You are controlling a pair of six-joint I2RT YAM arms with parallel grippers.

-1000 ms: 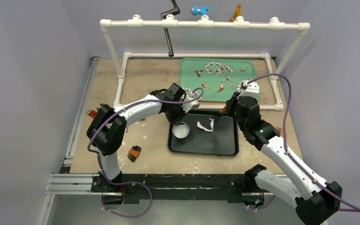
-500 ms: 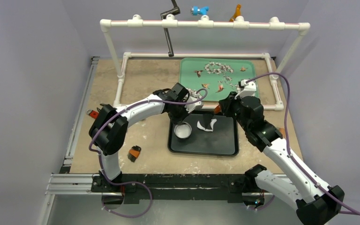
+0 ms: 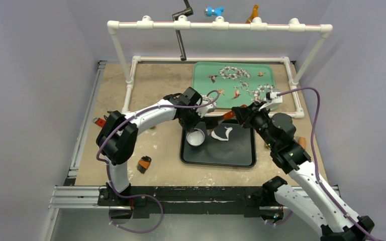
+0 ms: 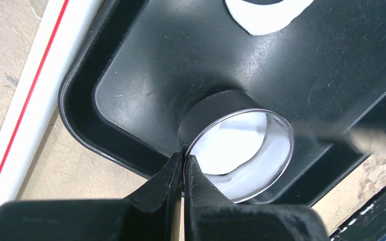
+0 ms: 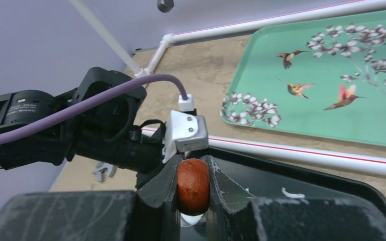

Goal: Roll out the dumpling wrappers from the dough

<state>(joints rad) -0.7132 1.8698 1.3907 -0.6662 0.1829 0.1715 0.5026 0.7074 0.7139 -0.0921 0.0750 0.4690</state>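
A metal ring cutter (image 3: pixel 195 136) stands in the left part of the black tray (image 3: pixel 241 155). White dough, a round dumpling wrapper (image 4: pixel 233 145), fills the ring (image 4: pixel 281 145). My left gripper (image 3: pixel 197 126) is shut on the ring's near rim, as the left wrist view shows (image 4: pixel 183 159). My right gripper (image 3: pixel 236 114) hovers over the tray's far edge, shut on the reddish-brown handle of a scraper; its wide, flat blade points left towards the ring. Curved white dough scraps (image 3: pixel 221 134) lie in the tray beside the ring and show in the left wrist view (image 4: pixel 266 17).
A green tray (image 3: pixel 206 70) printed with flowers and birds lies behind the black tray, inside a white pipe frame (image 3: pixel 211 26). A white pipe (image 5: pixel 306 150) runs between the two trays. A small orange and black part (image 3: pixel 143 164) lies left of the black tray.
My right gripper has swung left and its wrist has turned, carrying the scraper over the tray's far edge. My left gripper and the ring shifted slightly.
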